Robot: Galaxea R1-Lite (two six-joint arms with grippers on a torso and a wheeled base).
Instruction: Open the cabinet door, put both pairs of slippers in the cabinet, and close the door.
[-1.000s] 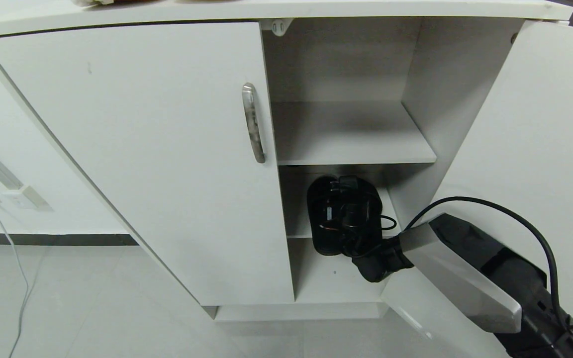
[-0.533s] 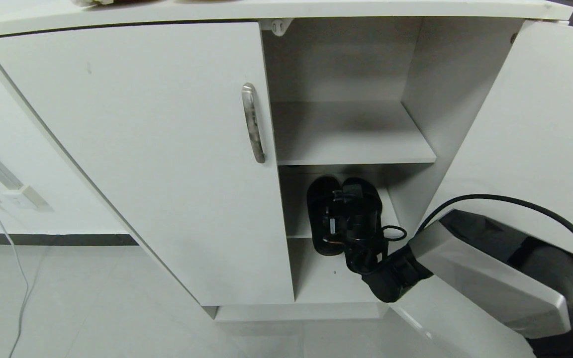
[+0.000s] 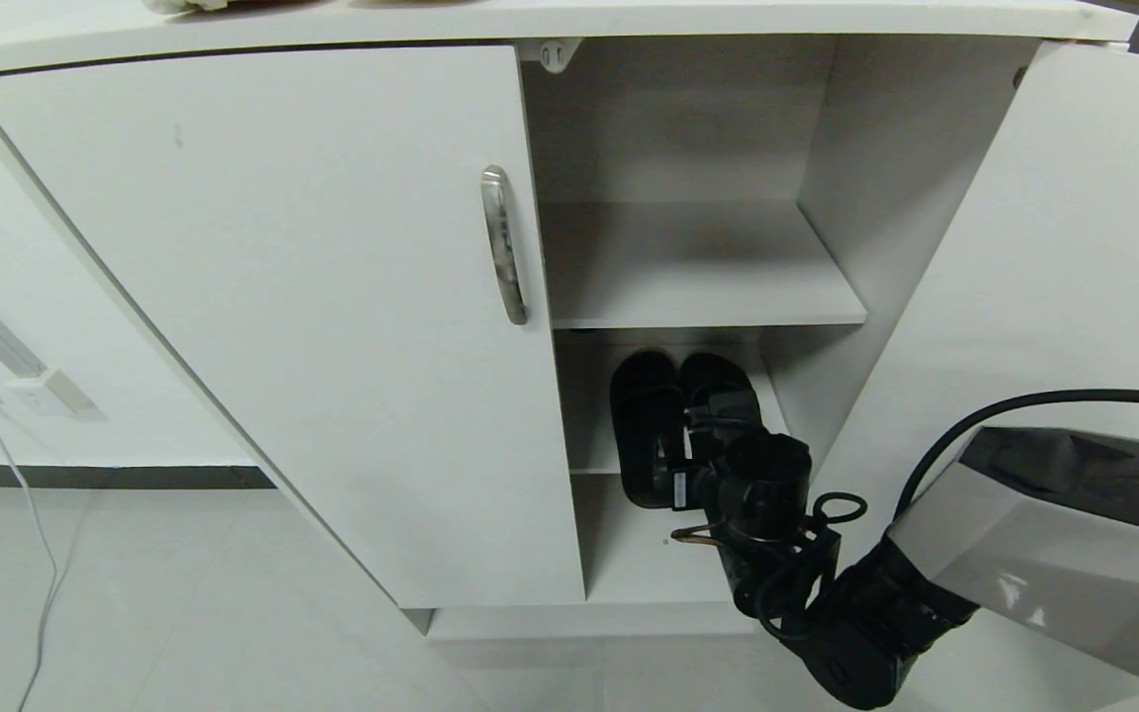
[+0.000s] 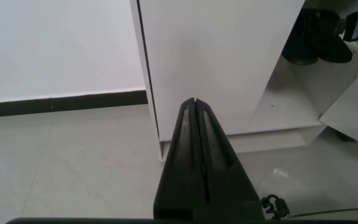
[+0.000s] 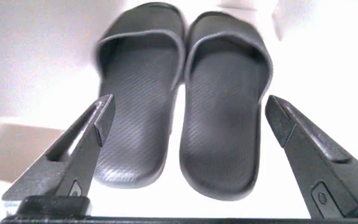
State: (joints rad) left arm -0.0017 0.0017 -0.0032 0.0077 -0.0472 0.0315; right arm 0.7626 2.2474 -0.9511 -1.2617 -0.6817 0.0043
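So the white 2-door cabinet (image 3: 856,178) has its right door (image 3: 1054,247) swung wide open, and the left door (image 3: 283,297) with the brushed metal handle (image 3: 502,245) is closed. Inside there are 2 shelves plus the bottom panel (image 3: 649,564).

The pair of black rubber slide slippers (image 3: 649,425) sits on the lower shelf (image 3: 584,415). They lie side by side, touching, toes toward the back and heels at the shelf's front edge, where they look to poke out over it a bit. They're around the middle to right of that shelf's visible part, with a gap to the closed door's edge. The upper shelf (image 3: 698,267) is white like the rest.

The right end effector (image 5: 190,107) is just in front of the heels with its 2 fingers (image 5: 82,143) spread wide. It's gripping nothing, and the slippers lie beyond the fingers, not between them.

The left end effector (image 4: 194,101) hangs low over the pale tiled floor (image 4: 73,162), pointed at the cabinet's base. Its fingers are pressed flat together with nothing in them.
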